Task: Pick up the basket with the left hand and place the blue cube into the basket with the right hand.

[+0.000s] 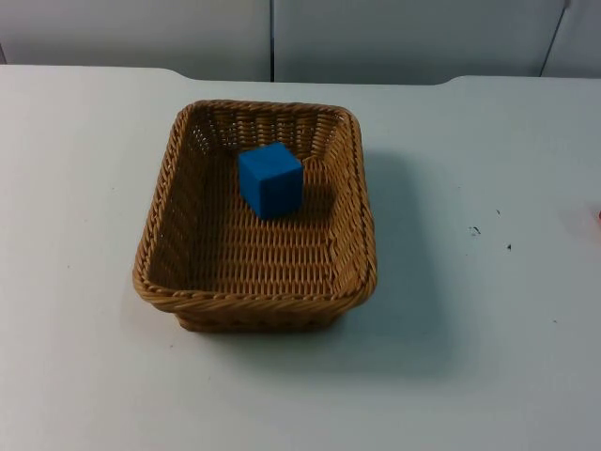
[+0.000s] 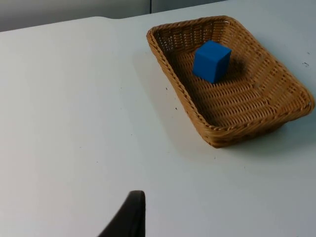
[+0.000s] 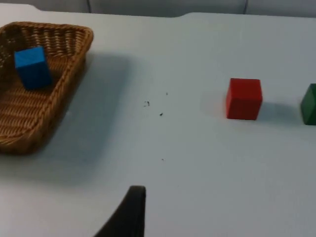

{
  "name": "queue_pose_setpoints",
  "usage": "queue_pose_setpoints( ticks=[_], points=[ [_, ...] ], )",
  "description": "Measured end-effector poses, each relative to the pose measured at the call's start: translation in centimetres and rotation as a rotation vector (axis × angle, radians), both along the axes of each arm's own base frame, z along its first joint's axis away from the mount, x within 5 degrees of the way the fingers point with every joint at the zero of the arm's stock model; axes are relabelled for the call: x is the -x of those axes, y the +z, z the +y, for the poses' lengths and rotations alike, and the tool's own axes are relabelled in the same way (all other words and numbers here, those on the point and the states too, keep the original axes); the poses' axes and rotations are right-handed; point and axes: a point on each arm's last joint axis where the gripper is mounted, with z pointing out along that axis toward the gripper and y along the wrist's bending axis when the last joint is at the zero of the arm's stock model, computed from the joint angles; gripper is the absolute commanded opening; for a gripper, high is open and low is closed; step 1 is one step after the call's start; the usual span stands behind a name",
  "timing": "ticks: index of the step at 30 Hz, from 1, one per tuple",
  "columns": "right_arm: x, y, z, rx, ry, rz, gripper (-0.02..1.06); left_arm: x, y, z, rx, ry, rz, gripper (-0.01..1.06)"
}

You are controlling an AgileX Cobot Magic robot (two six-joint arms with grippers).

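A brown wicker basket (image 1: 362,216) rests on the white table, a little left of centre. The blue cube (image 1: 270,180) sits inside it on the woven floor, near the far wall. In the left wrist view the basket (image 2: 173,84) and the cube (image 2: 211,60) lie well ahead of my left gripper (image 2: 131,217), which waits over bare table, apart from the rim. My right gripper (image 3: 132,210) hovers to the right of the basket (image 3: 74,64), also clear of it and of the blue cube (image 3: 32,67). Neither gripper holds anything that I can see.
A red cube (image 3: 244,98) and a green cube (image 3: 310,103) stand on the table to the right of the basket. The grey partition wall (image 1: 282,38) closes the far edge. Wide bare table surrounds the basket on all sides.
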Motion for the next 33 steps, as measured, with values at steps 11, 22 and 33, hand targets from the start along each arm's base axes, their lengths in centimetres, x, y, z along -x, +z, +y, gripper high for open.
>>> queue_pose_setpoints(
  ticks=[11,22,33],
  points=[
    [0.03,0.0,0.09,0.0,-0.126,0.0,1.05,0.0,0.0,0.0,0.0,0.0,0.0,1.05],
    [0.03,0.0,0.1,0.0,-0.128,0.0,1.05,0.0,0.0,0.0,0.0,0.0,0.0,1.05],
    [0.03,0.0,0.1,0.0,-0.128,0.0,1.05,-0.12,0.0,-0.12,0.0,0.139,0.0,1.05]
  ],
)
